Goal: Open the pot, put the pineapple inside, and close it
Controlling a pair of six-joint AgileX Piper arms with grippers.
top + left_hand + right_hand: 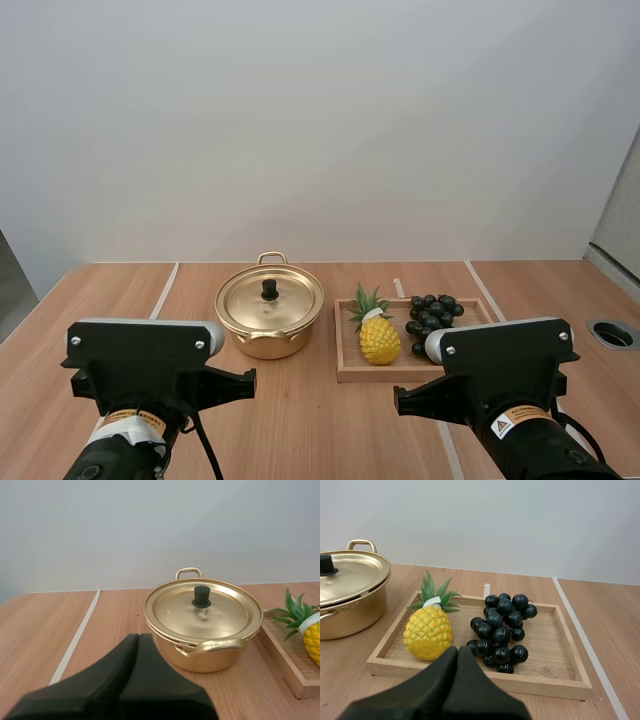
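Right now the pineapple (379,338) lies in the left part of the wooden tray (400,373), its yellow body towards the near rim and its green leaves pointing to the far side. Just to its right, in the same tray, is a bunch of dark grapes (432,312), with a narrow gap between the two.

Left of the tray, just beside it, stands the golden pot (268,345). Its lid (285,305) sits flat on the rim with the black knob (269,288) upright in the middle. One loop handle shows on the pot's far side, and the left wrist view shows another on its near side. Pot and tray both rest on the wooden table (300,430), about midway across it.

My left gripper (138,636) is on the near side of the pot and apart from it. Its two black fingers are clenched together into one dark wedge and grasp nothing. My right gripper (456,649) is on the near side of the tray, roughly in line with the gap between pineapple and grapes. Its fingers are likewise pressed together on nothing. In the high view both arms sit at the near edge of the table, the left one in front of the pot and the right one in front of the tray.
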